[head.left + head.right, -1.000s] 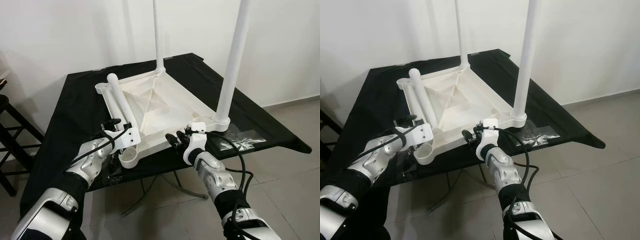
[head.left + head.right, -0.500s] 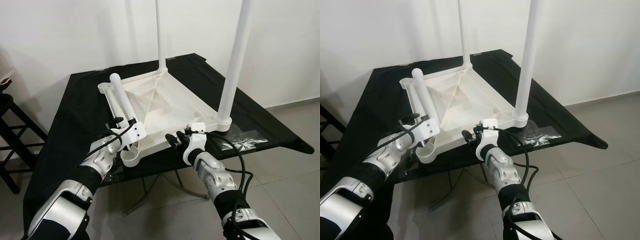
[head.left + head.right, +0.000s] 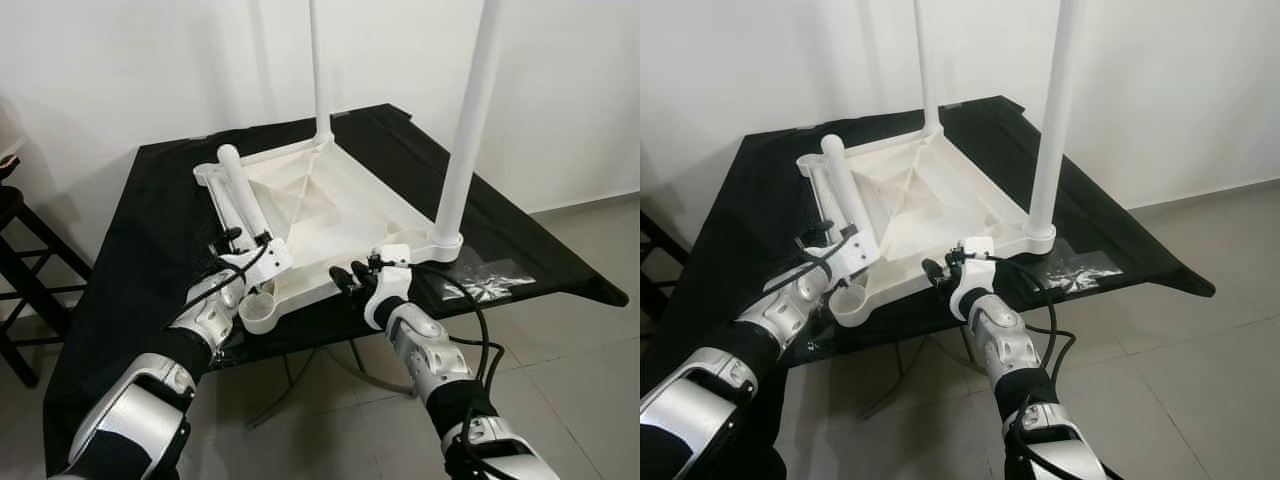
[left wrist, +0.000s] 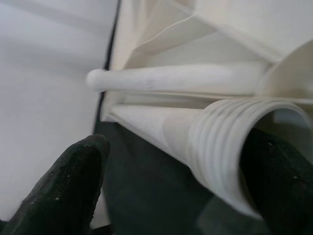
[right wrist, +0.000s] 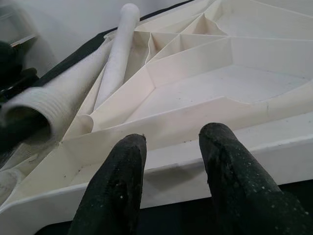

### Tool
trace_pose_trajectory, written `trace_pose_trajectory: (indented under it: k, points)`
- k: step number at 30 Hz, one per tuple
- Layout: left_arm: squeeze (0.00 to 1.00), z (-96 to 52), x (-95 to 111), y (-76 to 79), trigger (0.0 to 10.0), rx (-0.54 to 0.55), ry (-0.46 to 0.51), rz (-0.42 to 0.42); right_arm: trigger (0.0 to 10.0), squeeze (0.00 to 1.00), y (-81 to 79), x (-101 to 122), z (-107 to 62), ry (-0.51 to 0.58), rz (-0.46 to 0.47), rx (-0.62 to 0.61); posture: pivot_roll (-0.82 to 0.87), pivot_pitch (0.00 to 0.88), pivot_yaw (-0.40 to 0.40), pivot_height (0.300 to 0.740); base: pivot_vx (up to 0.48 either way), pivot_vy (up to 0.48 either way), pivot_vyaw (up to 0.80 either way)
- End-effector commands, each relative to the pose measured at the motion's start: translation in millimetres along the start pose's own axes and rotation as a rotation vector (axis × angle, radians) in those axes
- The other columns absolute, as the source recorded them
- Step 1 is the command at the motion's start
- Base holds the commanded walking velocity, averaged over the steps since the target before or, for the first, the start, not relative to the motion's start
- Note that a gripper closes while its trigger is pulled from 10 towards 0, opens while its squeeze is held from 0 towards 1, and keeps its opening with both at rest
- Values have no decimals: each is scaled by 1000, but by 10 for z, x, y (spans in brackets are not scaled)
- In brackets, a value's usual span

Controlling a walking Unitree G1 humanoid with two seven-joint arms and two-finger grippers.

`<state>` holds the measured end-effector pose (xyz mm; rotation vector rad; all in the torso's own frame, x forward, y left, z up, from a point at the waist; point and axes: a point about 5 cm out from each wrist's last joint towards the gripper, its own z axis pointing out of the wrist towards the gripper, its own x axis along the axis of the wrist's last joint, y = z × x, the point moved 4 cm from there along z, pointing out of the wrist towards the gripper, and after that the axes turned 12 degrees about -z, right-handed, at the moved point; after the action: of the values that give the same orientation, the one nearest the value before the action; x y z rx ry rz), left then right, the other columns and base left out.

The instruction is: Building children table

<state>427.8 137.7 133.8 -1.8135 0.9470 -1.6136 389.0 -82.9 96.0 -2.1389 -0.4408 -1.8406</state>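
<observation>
A white plastic table top (image 3: 340,215) lies upside down on a black-covered table (image 3: 150,220). Two white legs stand upright in its corners, one at the right (image 3: 470,110) and one at the far corner (image 3: 320,70). Two loose legs (image 3: 243,195) lie along its left edge. My left gripper (image 3: 238,243) is open at the near end of one loose leg, whose threaded end (image 4: 230,147) sits between the fingers with a gap on one side. The empty corner socket (image 3: 258,312) is just below. My right gripper (image 3: 350,278) is open at the top's near rim (image 5: 195,147).
A clear plastic bag (image 3: 485,283) of small parts lies on the cloth at the right. A dark stool (image 3: 20,250) stands at the left of the table. A white wall rises behind, and grey floor tiles (image 3: 580,360) lie to the right.
My left arm has reached forward, bringing its gripper up around the threaded end of the loose leg. The right gripper has stayed at the near rim.
</observation>
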Motion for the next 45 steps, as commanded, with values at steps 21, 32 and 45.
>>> trace_pose_trajectory:
  k: [21, 32, 45]
  points:
    - [0, 44, 119, -166, 0, 19, 132, 134, 10000, 0, -44, -35, -6, -8, -5, 6, -104, 0, 69, 740, 0, 0, 0]
    - [0, 20, 25, -462, 0, 151, 126, 45, 10000, 0, -35, -26, 4, -8, -11, 7, -100, 0, 64, 740, 0, 0, 0]
    - [0, -228, 106, -1235, 0, 431, 306, -303, 10000, 0, -25, -15, 19, -7, -17, 9, -99, 0, 56, 740, 0, 0, 0]
